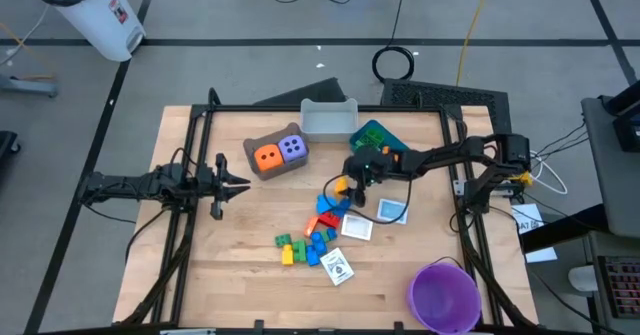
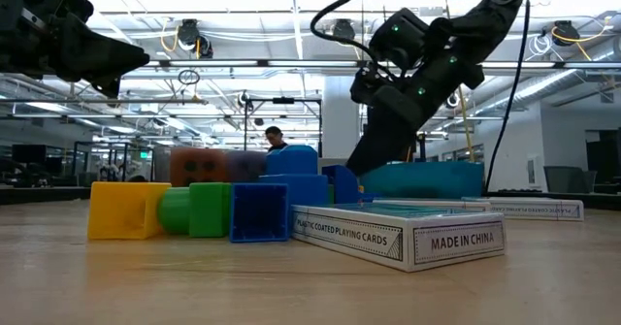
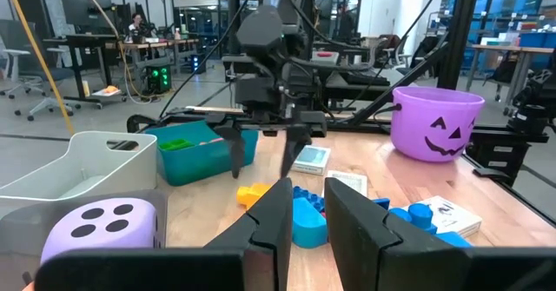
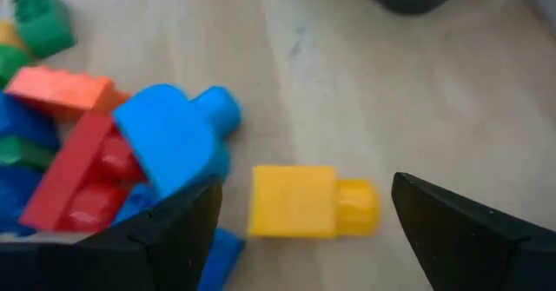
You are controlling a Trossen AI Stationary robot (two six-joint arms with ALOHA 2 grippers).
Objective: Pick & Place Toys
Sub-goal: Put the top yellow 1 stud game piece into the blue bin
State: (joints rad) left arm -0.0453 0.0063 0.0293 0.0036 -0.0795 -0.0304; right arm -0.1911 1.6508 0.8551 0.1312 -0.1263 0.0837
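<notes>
A yellow brick (image 4: 308, 202) lies on its side on the wooden table (image 1: 230, 265), a little apart from a heap of red, blue, green and orange bricks (image 1: 312, 233). My right gripper (image 4: 304, 194) hangs open over it, slanting down, one finger on either side and clear of it. An orange die (image 1: 266, 157) and a purple die (image 1: 292, 148) sit in the brown bin (image 1: 262, 172). White cards (image 1: 357, 228) lie flat near the heap. My left gripper (image 1: 240, 183) waits level at the table's left, a narrow gap between its fingers, nothing in it.
A grey bin (image 1: 328, 121) and a blue bin (image 1: 378, 135) stand at the far edge. The purple bowl (image 1: 443, 295) sits at the near right corner. A box of playing cards (image 2: 398, 236) lies near the front. Bare wood spreads to the left of the heap.
</notes>
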